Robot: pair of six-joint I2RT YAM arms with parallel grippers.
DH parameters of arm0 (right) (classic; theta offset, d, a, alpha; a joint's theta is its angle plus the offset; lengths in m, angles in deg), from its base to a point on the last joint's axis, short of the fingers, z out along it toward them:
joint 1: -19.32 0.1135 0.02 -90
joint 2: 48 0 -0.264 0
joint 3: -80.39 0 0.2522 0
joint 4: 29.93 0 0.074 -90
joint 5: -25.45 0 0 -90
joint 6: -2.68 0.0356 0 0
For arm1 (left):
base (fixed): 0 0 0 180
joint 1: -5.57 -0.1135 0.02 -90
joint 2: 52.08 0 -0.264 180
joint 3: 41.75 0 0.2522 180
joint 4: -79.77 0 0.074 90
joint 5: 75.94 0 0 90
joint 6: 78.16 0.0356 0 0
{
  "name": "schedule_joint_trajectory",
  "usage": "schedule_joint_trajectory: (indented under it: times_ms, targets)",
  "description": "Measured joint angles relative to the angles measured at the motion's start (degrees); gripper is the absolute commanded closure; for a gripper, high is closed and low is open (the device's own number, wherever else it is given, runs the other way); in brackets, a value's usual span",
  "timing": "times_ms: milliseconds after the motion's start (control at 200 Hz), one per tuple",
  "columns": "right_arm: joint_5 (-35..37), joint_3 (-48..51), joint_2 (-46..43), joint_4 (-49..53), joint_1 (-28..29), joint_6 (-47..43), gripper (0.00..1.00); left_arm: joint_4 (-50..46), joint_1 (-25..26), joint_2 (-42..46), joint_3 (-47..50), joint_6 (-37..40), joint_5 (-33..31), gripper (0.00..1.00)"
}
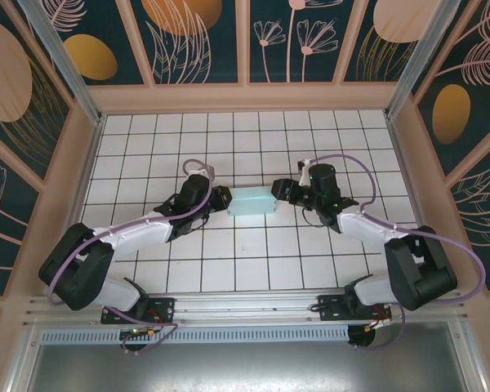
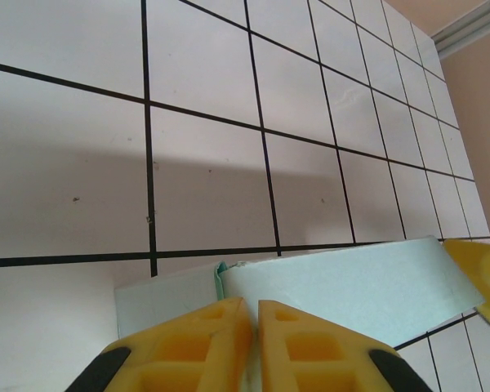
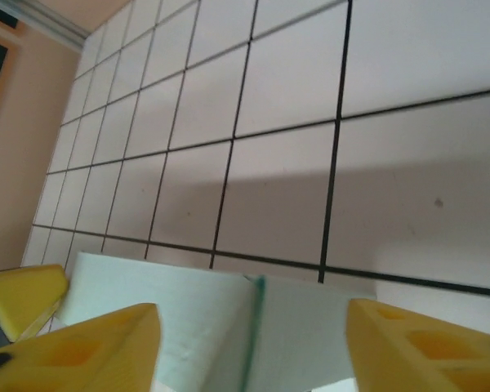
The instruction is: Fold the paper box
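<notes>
There is one paper box (image 1: 253,202), pale mint-blue, and it lies on the white tiled tabletop (image 1: 237,139) near its middle, between the two end effectors. In the top view it looks as a small shallow rectangle with its long side going left to right. There are two arms, one at each short end of the box. The left end effector (image 1: 223,200) is at the left end of the box. In the left wrist view its two yellow fingers (image 2: 204,343) stand almost together, with only a thin slit between them, and the card of the box goes into this slit, so it pinches the box wall. The right end effector (image 1: 280,192) is at the right end of the box. In the right wrist view its two yellow fingers (image 3: 90,347) stand wide apart, one on each side of the box end. I cannot tell if they touch the card. Each wrist view also shows one yellow fingertip of the other arm at the far end of the box.
</notes>
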Motion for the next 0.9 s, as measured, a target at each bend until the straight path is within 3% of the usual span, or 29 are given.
schedule_joint_trajectory:
  times_ms: [250,375,490,560,595,771,901]
  targets:
    - [-3.0,1.7,1.1,-3.3,-0.2,2.8,0.90,1.3,0.1,0.1,1.0,0.0,0.0,0.83]
    - [-3.2,2.7,1.1,-5.7,-0.4,3.6,1.00,1.7,0.1,0.3,1.2,0.0,0.1,0.81]
    - [-3.2,2.8,1.0,-6.6,-0.6,3.6,1.00,1.4,0.2,0.4,1.2,0.1,0.0,0.74]
    - [-3.2,3.0,0.8,-7.0,-0.6,3.6,0.76,1.2,0.2,0.4,1.0,0.3,0.1,0.72]
    - [-3.2,3.1,0.6,-6.8,-0.6,3.7,0.69,0.8,0.3,0.4,0.7,0.4,0.1,0.71]
    - [-2.8,3.1,0.2,-5.3,-0.6,3.3,0.51,-1.4,0.3,0.4,-0.6,1.0,0.0,0.64]
    - [-2.8,2.9,0.2,-4.5,-0.6,3.1,0.47,-3.1,0.3,0.4,-2.0,1.8,0.0,0.49]
